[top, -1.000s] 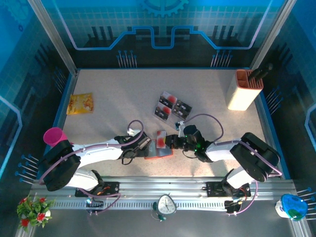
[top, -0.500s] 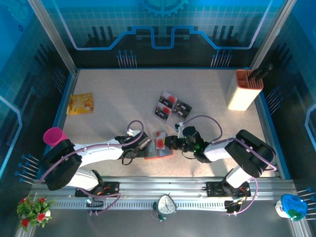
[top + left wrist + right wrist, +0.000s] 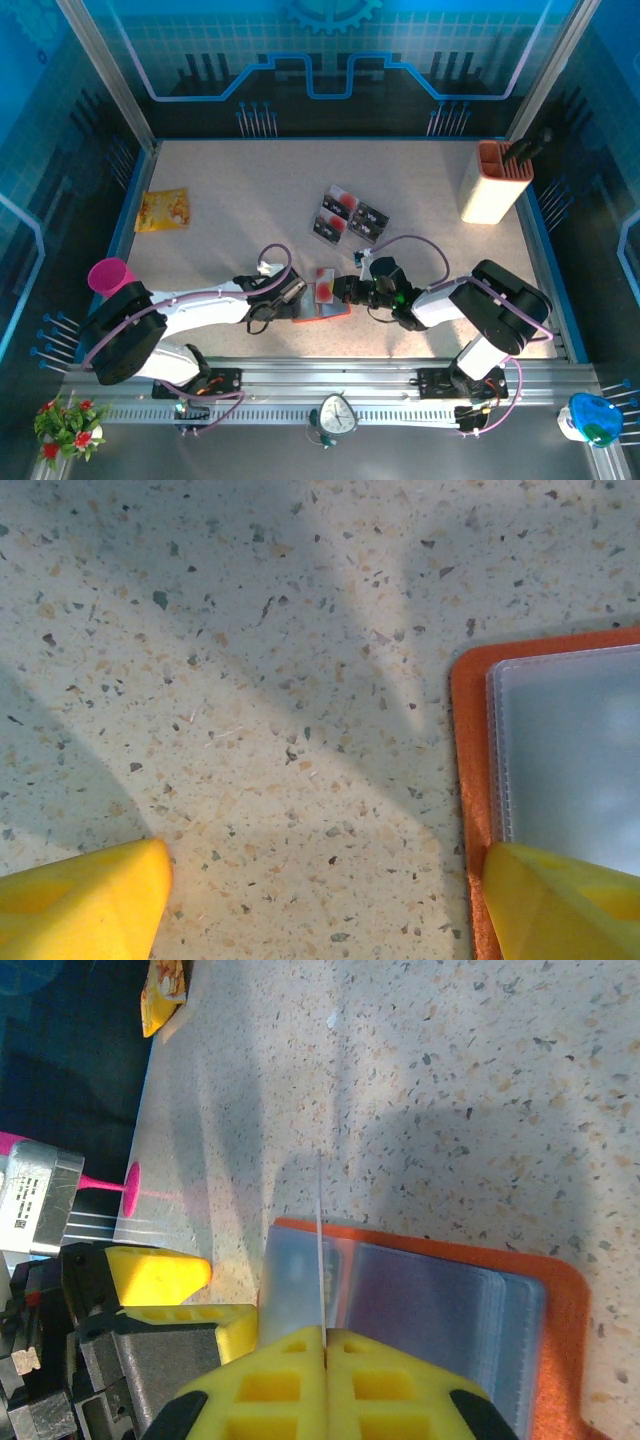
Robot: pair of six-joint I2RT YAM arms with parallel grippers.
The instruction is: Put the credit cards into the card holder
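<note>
Grasps one credit card, upright and edge-on, in the clenched right pincer, just above the clear pockets of the card holder. Holds the left pincer released, fingers wide: one fingertip over the holder's left edge, whether touching it hard to tell, the other over bare table. Holder open flat at the table's near middle, between both pincers. Farther back, well apart: other credit cards. Far right, cream-and-orange container; far left, yellow packet; near left, pink cup.
</note>
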